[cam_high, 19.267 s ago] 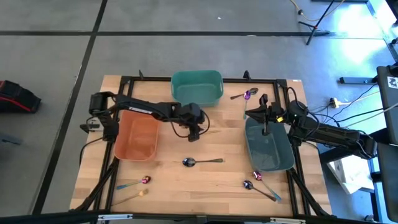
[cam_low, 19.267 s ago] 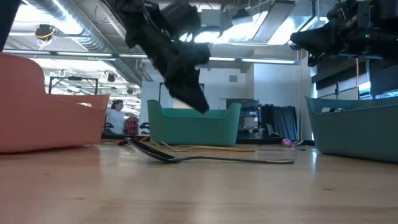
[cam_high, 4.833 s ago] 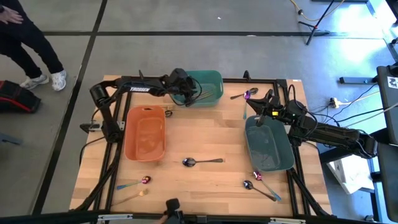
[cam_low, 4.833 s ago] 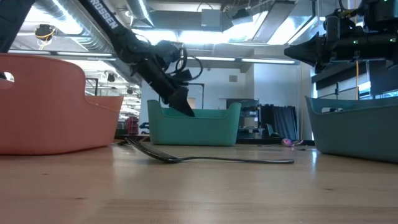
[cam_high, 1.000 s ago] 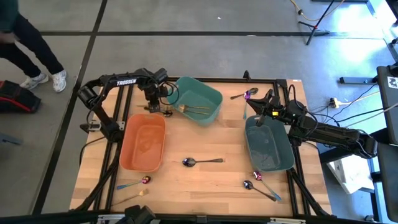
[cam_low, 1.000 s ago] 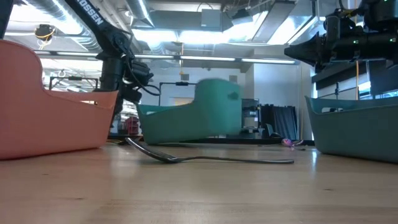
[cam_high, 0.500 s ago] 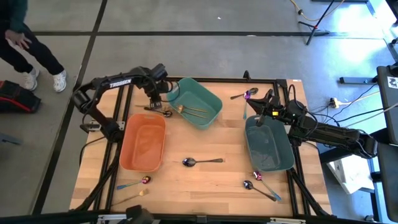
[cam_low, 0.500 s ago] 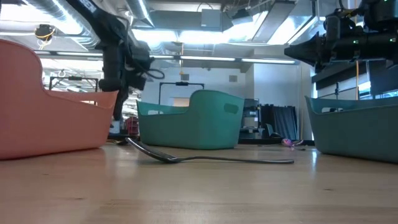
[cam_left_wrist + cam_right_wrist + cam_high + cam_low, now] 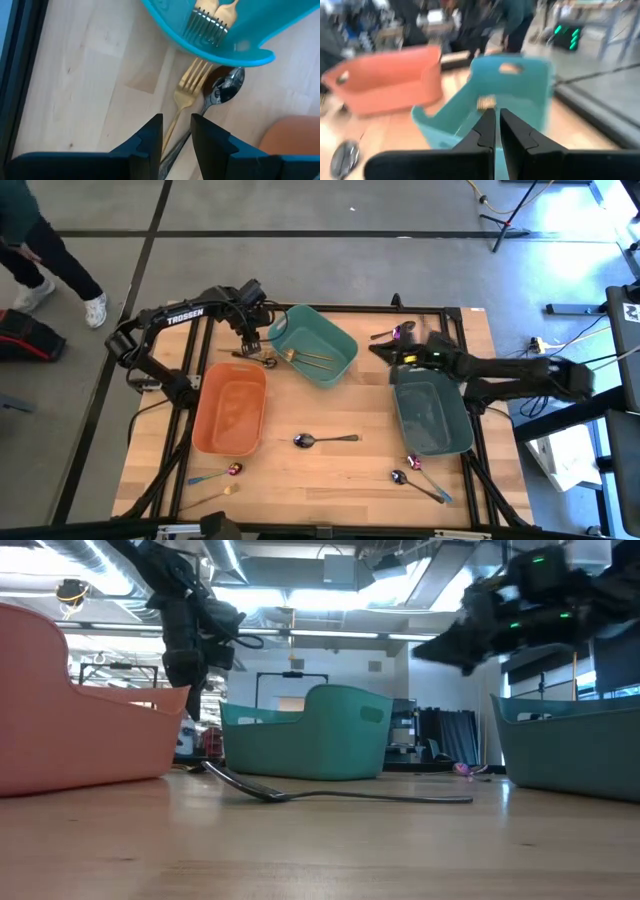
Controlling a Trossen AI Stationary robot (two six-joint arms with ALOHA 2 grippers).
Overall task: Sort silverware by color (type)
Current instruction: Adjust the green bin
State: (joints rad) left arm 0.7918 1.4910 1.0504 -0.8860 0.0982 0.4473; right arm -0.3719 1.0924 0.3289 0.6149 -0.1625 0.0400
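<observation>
My left gripper [image 9: 254, 340] hangs open above the table's far left, fingers pointing down. In the left wrist view its fingers [image 9: 177, 131] stand over the handles of a gold fork [image 9: 192, 82] and a dark spoon [image 9: 227, 87], which lie flat beside the teal bin [image 9: 313, 345]. In the low view it [image 9: 190, 705] is well above the table. Gold forks [image 9: 312, 358] lie in the teal bin. My right gripper [image 9: 372, 348] is shut and empty in the air between the teal bin and the grey-blue bin [image 9: 432, 412], pointing at the teal bin [image 9: 520, 80].
An orange bin [image 9: 230, 408] stands at the left. A dark spoon [image 9: 325, 440] lies mid-table. Purple spoons [image 9: 412, 463] lie at the far right [image 9: 395, 333] and near the grey-blue bin, beside another dark spoon [image 9: 415, 483]. Two more pieces [image 9: 213, 480] lie near left.
My right gripper has swung from over the grey-blue bin's far end toward the table's left, toward the teal bin. The teal bin has slid and turned a little and now stands still. My left gripper has moved a good way toward the far edge and to the left.
</observation>
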